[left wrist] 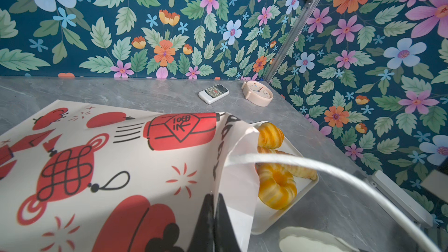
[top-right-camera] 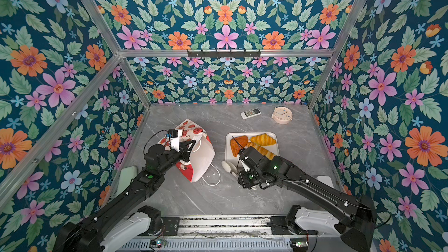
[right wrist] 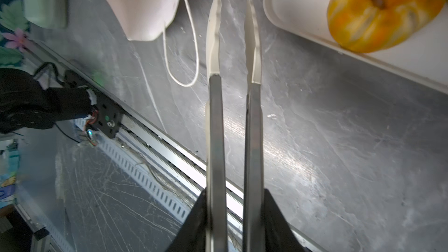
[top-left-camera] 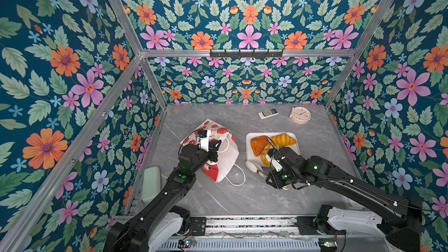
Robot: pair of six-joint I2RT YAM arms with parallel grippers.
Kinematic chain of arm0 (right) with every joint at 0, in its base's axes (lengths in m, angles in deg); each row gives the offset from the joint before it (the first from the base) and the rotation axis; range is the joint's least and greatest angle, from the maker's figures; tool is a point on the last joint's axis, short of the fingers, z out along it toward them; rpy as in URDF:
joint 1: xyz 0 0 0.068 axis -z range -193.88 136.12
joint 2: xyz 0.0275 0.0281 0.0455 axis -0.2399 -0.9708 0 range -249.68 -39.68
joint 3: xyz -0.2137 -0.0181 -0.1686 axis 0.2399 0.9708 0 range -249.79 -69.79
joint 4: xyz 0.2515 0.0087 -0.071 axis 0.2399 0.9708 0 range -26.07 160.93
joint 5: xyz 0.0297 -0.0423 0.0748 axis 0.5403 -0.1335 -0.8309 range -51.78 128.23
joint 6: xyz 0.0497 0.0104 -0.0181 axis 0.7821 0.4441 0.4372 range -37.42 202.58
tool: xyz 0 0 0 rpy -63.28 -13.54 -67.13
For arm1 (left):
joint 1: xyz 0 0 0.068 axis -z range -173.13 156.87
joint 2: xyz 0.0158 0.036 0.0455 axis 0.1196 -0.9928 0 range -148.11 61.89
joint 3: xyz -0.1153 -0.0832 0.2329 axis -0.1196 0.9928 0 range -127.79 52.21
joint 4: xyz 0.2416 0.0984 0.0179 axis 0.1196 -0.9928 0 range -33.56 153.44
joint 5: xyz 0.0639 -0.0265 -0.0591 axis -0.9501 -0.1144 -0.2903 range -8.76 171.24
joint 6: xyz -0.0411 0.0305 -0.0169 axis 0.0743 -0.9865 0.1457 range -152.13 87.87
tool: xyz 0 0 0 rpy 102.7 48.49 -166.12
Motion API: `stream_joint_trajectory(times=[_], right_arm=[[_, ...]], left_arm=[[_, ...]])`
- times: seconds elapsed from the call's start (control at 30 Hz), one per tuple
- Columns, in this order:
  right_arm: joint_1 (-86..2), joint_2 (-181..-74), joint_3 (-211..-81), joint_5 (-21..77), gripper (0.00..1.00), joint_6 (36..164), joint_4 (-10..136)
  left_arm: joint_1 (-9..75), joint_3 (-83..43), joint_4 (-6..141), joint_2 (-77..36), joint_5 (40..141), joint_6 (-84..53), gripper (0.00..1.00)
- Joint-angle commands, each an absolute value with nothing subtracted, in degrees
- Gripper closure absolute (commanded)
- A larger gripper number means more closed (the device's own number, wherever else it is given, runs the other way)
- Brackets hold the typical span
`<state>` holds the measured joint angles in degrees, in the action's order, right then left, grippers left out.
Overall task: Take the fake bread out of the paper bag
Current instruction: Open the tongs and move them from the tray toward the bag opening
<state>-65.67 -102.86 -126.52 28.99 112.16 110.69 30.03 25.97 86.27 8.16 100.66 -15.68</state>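
Holding: my left gripper [left wrist: 214,197] was clamped shut on an edge of the tall white paper bag with red cartoon prints [left wrist: 97,153], a white cord handle [left wrist: 278,156] passing just beyond the fingertips [left wrist: 206,214].
Gripping: my right gripper [right wrist: 234,192] was closed on steel tongs with white tips [right wrist: 215,129]; the tips stood slightly apart, empty.
Bag from tongs: ahead of the tips and off to one side, near, not touching; I judged this arm the one to reach in.
Bag's axis: slumped on the grey table [right wrist: 339,141], lying crosswise to my left fingers as far as I could judge; its inside was hidden.
Out already: fake bread [left wrist: 276,187] lay on the white rectangular tray [right wrist: 291,8], to the tips' other side: a glossy orange-yellow ring donut [right wrist: 378,15], croissant [top-left-camera: 283,139], brown pastry [top-left-camera: 258,145] and twisted stick [top-right-camera: 263,151].
In the way: the second cord handle [right wrist: 183,85] lay on the table just beside the tips and could snag.
Far off: white remote [top-left-camera: 268,113] and cream clock [top-left-camera: 300,115], well beyond both grippers.
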Motion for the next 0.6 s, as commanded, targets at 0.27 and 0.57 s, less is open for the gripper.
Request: stream_joint_trajectory(times=[0.27,0.57], right_arm=[[-65.9,-104.2,-124.8,23.0,0.66,111.8,88.9],[-65.9,-110.3,-120.8,22.2,0.66,112.9,78.0]], left_arm=[[30.0,12.9,63.3,6.4,97.5,-22.6,0.99],[32.9,2.4,47.8,-3.5,97.2,-27.2,1.00]])
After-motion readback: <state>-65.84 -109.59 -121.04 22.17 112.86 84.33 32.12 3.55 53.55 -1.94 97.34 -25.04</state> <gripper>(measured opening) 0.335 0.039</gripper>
